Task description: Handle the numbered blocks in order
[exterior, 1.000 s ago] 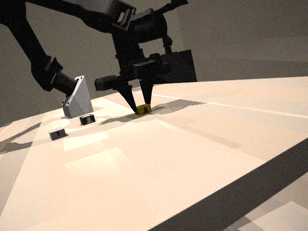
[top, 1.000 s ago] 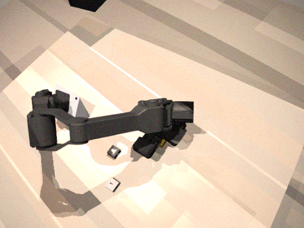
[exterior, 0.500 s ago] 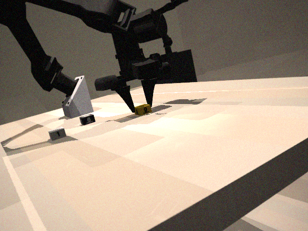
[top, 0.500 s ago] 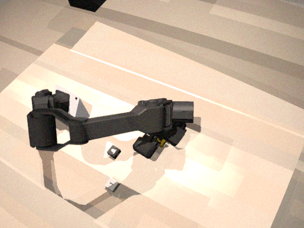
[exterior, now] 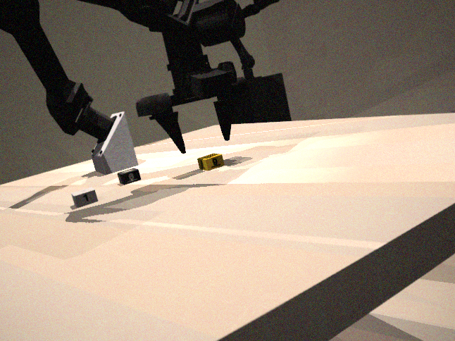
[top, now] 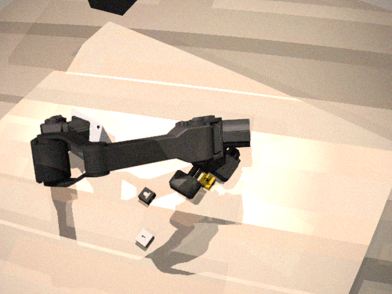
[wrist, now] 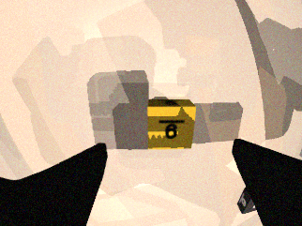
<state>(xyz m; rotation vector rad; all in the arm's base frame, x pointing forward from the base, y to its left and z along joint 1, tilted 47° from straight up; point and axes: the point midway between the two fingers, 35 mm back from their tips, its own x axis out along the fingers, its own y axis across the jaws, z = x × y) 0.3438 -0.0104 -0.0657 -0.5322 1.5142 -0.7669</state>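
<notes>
Exterior view shows you the gripper [top: 207, 181] [exterior: 205, 146] [wrist: 173, 150] open, empty, above the yellow block [top: 207, 180] [exterior: 210, 161] [wrist: 170, 127] — its underlined digit reads 9. The white block [top: 144, 238] [exterior: 84, 197] shows 1; you can't surely read the black one [top: 147, 195] [exterior: 129, 175] [wrist: 244, 202]. Being highest, 9 should come last; whether its squeeze is done, you can't tell. You see no containers — all three sit on the table [top: 294, 189] [exterior: 303, 280] [wrist: 47, 12].
</notes>
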